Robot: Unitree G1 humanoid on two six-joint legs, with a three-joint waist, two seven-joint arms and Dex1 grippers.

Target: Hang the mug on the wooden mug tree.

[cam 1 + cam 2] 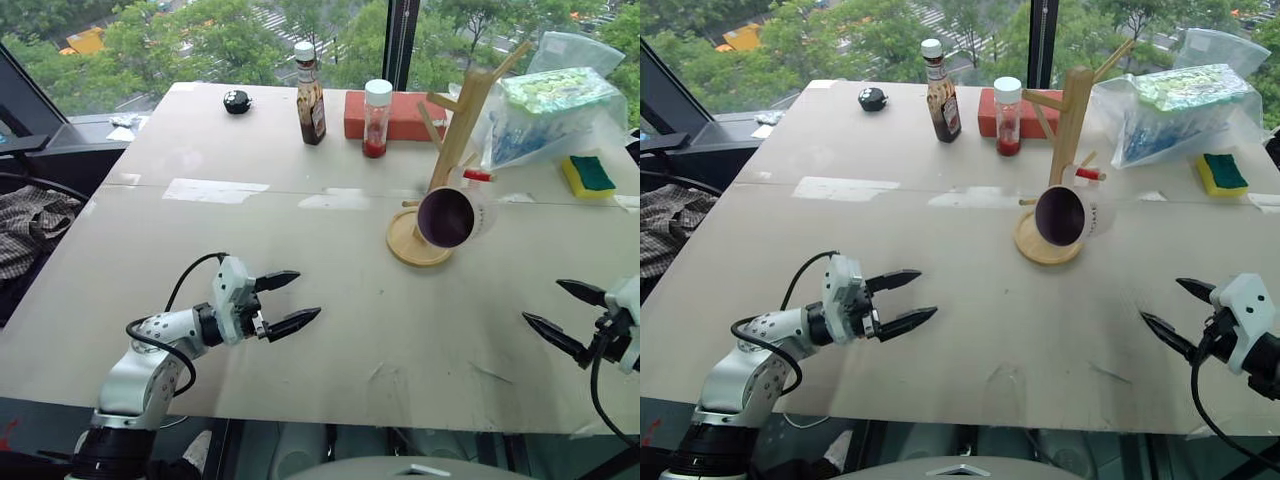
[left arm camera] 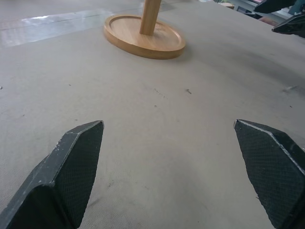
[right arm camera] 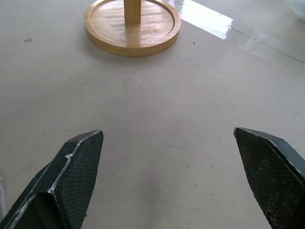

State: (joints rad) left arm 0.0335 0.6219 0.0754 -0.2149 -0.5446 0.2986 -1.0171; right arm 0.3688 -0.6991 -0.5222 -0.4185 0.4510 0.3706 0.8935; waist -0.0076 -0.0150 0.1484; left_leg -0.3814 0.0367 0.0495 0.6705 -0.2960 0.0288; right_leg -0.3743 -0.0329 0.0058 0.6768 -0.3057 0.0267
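The cream-white mug (image 1: 450,216) hangs by its handle on the red-tipped peg of the wooden mug tree (image 1: 458,130), its dark purple mouth turned toward me above the round base (image 1: 405,247). That base (image 2: 143,39) also appears in both wrist views (image 3: 132,28). My left gripper (image 1: 296,300) hovers open and empty over the near left of the table, pointing right. My right gripper (image 1: 552,311) is open and empty at the near right edge, well clear of the mug. Its fingertips (image 2: 286,19) appear in the left wrist view.
At the back of the table (image 1: 300,250) stand a brown sauce bottle (image 1: 310,95), a white-capped jar (image 1: 376,118), a red brick-like block (image 1: 400,113) and a small black object (image 1: 237,101). A plastic bag (image 1: 545,110) and a yellow-green sponge (image 1: 588,176) lie back right.
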